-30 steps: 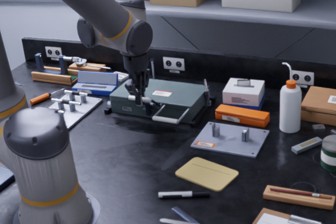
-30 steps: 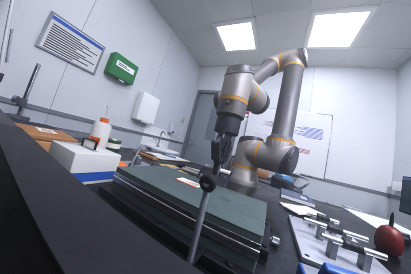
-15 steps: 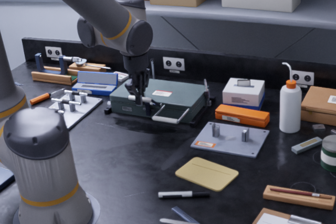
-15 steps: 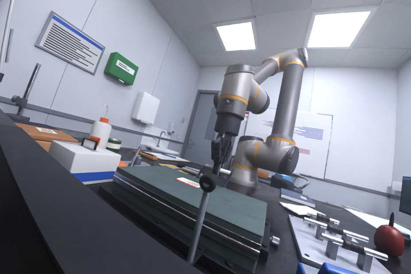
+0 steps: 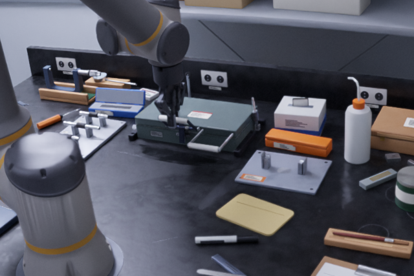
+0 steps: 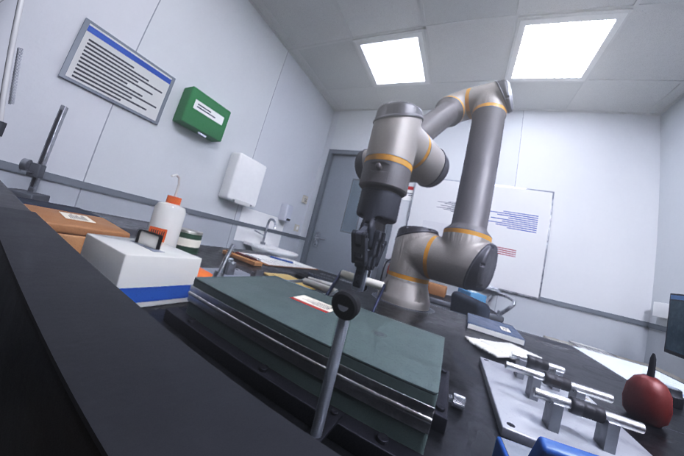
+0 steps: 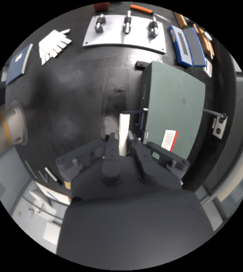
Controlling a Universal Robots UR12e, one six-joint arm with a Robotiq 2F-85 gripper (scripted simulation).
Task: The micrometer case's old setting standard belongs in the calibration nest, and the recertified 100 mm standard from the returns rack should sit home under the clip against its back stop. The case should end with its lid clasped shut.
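Note:
The inside of the green micrometer case (image 5: pixel 204 122) is hidden under its lowered lid (image 7: pixel 173 111). A red-and-white label sits on the lid. A white bar, part of the clasp lever (image 5: pixel 175 119) (image 7: pixel 123 133), runs along the case's front left edge. A larger pale wire handle (image 5: pixel 210 141) hangs off the front. The returns rack (image 5: pixel 90 126) (image 7: pixel 124 30) stands left of the case with three steel rods (image 6: pixel 569 387) in its cradles. The calibration nest (image 5: pixel 284 171), a grey plate with two posts, lies right of the case and holds nothing. My gripper (image 5: pixel 170 117) (image 7: pixel 123 146) (image 6: pixel 360 277) is at the case's front left edge, closed on the white clasp bar.
Behind the case runs a black backsplash with sockets (image 5: pixel 214 78) under a shelf of boxes. A blue open case (image 5: pixel 117 102) lies to the left. A white box (image 5: pixel 300 112), an orange box (image 5: pixel 298 142) and a wash bottle (image 5: pixel 357 129) stand to the right. A yellow pad (image 5: pixel 254 213) and marker (image 5: pixel 225 239) lie in front.

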